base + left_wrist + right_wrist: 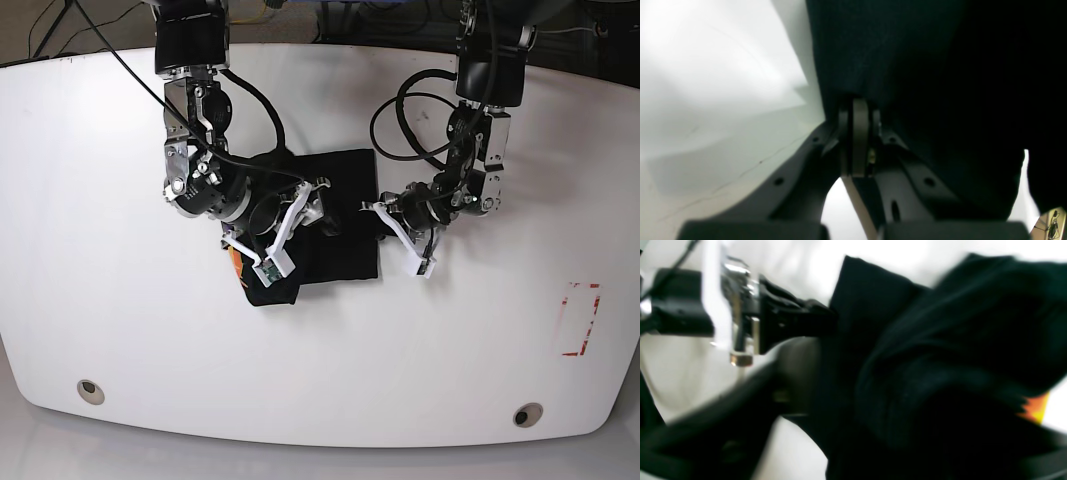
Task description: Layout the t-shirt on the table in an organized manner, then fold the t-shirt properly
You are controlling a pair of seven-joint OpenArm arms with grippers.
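The black t-shirt (335, 200) lies bunched and partly folded in the middle of the white table (120, 300), with a bit of its orange graphic (235, 262) showing at the lower left. My left gripper (372, 210) is at the shirt's right edge. In the left wrist view its fingers (858, 133) are pressed together, the gripper (858, 103) shut on the dark cloth (890, 50). My right gripper (322, 218) hovers over the shirt's middle. In the blurred right wrist view it (907, 413) stands open, with folds of the t-shirt (957, 323) and the orange print (1037, 408) between its fingers.
Two metal grommets (90, 391) (527, 414) sit near the table's front edge. A red dashed rectangle (580, 320) marks the right side. Black cables (400, 120) loop off both arms above the shirt.
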